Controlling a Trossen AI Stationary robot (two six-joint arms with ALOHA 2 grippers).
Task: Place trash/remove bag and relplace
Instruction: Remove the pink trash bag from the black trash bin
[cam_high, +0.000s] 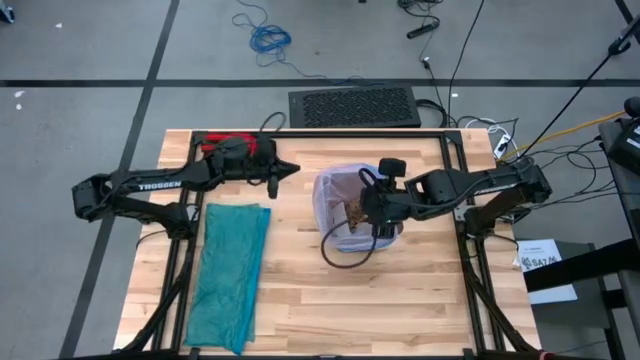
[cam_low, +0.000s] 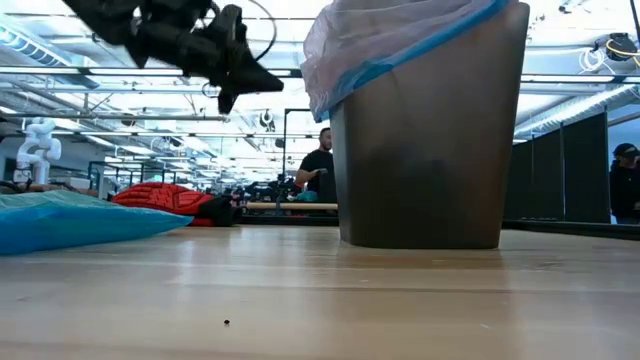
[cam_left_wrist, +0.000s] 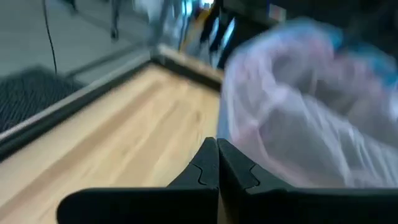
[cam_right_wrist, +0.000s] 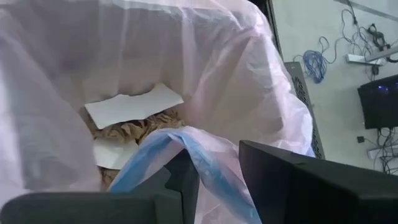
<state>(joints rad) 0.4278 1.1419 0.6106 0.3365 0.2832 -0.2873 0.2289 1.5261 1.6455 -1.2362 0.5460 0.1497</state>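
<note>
Grey floor (cam_high: 90, 40) with dark seam lines; coiled blue cable (cam_high: 268, 38) lying loose. Black perforated mat (cam_high: 354, 106) just beyond the light wooden tabletop (cam_high: 300, 300). Hall behind: ceiling strip lights (cam_low: 60, 95), dark partitions (cam_low: 570, 170), a person (cam_low: 320, 170) (standing, far off).
</note>
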